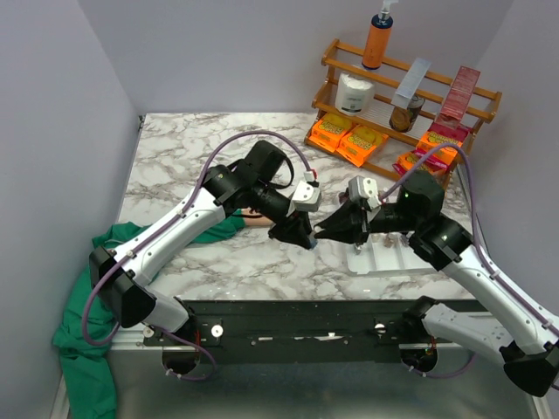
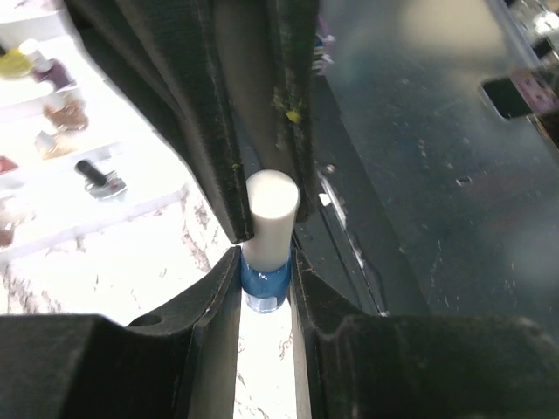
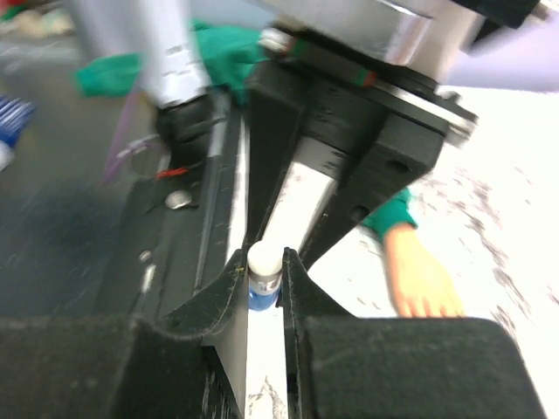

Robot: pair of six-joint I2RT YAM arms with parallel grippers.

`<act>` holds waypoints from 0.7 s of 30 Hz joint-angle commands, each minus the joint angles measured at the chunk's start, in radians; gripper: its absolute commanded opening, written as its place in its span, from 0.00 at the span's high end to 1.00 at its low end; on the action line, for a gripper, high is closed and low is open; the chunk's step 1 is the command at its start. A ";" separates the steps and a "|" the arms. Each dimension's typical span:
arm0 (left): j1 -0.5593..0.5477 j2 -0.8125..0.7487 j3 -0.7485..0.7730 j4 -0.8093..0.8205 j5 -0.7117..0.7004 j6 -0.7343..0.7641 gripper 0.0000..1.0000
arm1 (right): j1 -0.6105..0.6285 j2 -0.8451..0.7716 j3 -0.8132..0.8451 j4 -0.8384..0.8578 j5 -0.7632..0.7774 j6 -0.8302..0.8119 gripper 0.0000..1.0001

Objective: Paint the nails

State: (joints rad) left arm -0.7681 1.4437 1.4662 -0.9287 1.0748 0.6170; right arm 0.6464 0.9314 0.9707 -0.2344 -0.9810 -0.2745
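A small blue nail-polish bottle (image 2: 265, 286) with a white cap (image 2: 272, 214) hangs above the table between both arms. My left gripper (image 1: 301, 237) (image 2: 265, 262) is shut on the blue glass body. From the opposite side my right gripper (image 1: 321, 234) (image 3: 265, 262) is shut on the white cap (image 3: 265, 259). The fake hand (image 3: 421, 279) with its green sleeve (image 3: 389, 214) lies flat on the marble just beyond the bottle, mostly hidden under the left arm in the top view. Its nails are too blurred to make out.
A white tray (image 1: 389, 259) holding other polish bottles sits under the right arm, and its bottles (image 2: 103, 179) show in the left wrist view. A wooden rack (image 1: 410, 100) of goods stands at the back right. Green cloth (image 1: 83, 349) hangs off the table's left front.
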 commanded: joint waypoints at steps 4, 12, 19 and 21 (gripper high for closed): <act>0.000 0.012 0.017 0.326 -0.318 -0.342 1.00 | 0.012 -0.100 -0.154 0.282 0.546 0.320 0.99; -0.008 0.038 0.000 0.450 -0.608 -0.422 1.00 | 0.133 -0.114 -0.211 0.356 1.019 0.501 0.99; -0.037 0.080 -0.021 0.522 -0.791 -0.450 1.00 | 0.259 -0.005 -0.167 0.342 1.352 0.560 0.99; -0.045 0.084 -0.030 0.539 -0.835 -0.439 1.00 | 0.257 0.006 -0.168 0.345 1.363 0.596 0.99</act>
State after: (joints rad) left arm -0.7971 1.5024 1.4559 -0.5320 0.4355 0.1967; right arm 0.8707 0.9089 0.7826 0.1040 0.2539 0.2161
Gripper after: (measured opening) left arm 0.322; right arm 0.229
